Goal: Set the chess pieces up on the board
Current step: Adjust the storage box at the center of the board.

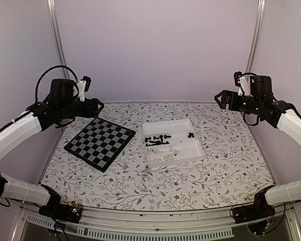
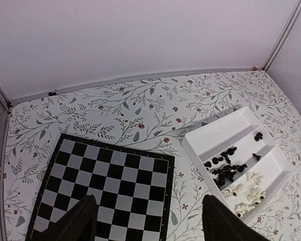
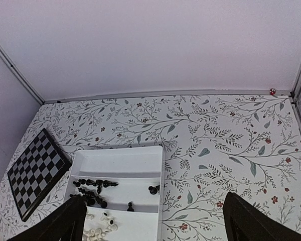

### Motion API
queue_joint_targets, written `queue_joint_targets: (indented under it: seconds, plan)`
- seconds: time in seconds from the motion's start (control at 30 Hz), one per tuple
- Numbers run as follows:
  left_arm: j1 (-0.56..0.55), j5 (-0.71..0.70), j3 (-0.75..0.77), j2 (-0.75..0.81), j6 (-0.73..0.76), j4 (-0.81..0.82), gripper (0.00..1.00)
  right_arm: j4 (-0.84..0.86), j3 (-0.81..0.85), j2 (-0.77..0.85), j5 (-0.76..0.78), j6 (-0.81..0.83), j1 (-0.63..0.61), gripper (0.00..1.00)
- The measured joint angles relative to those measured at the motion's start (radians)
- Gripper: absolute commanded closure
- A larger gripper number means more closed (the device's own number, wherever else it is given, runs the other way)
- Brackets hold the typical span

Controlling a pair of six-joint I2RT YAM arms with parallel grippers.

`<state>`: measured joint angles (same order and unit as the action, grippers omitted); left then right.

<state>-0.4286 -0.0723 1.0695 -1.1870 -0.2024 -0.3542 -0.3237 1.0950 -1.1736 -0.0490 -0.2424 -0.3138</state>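
Chess pieces (image 1: 163, 143) wait in the tray (image 1: 171, 127), board (image 1: 100, 143) bare.
Left pincer (image 1: 98, 106) and right pincer (image 1: 219, 98) hang wide, empty; tray sits mid counter (image 1: 231, 165), right of the board, nearer the right pincer.

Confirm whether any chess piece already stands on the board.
No: in the top view the board has nothing on its squares, and the chess pieces all lie in the white tray.
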Motion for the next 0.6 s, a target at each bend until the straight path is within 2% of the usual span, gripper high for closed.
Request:
queue_joint_targets:
  seconds: [0.2,0.4,0.6]
  plan:
    - [0.000,0.119,0.012,-0.029,-0.056,-0.066,0.29,-0.068,0.002,-0.034,-0.047,0.008,-0.010,0.06]
    - [0.008,0.147,0.011,-0.058,-0.109,-0.155,0.28,-0.126,0.005,-0.078,-0.130,0.033,-0.016,0.13]
    - [0.039,0.186,-0.024,-0.112,-0.155,-0.204,0.38,-0.179,0.002,-0.134,-0.203,0.040,-0.021,0.18]
